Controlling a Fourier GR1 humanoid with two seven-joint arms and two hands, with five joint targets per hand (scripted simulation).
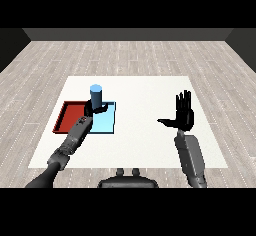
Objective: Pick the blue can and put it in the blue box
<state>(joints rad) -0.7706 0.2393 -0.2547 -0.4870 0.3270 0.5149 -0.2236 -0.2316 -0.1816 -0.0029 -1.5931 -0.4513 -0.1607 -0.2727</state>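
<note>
Your left hand (93, 109) was wrapped around the blue can (95, 96), fingers and thumb curled at its lower part, and the can stood upright in that grasp. It sat over the far edge of the light blue tray (106, 124), towards the tray's far left corner, right by the seam where the red tray (70, 115) lay alongside. You couldn't tell from the head view whether the can's base touched the tray floor or hung just above it. Both trays lay side by side at the left half of the white table (145, 92), nearer its left edge. Your right hand (183, 114) was held up well apart over the table's right half, palm down, fingers straight and spread, thumb out to the side, grasping nothing.
</note>
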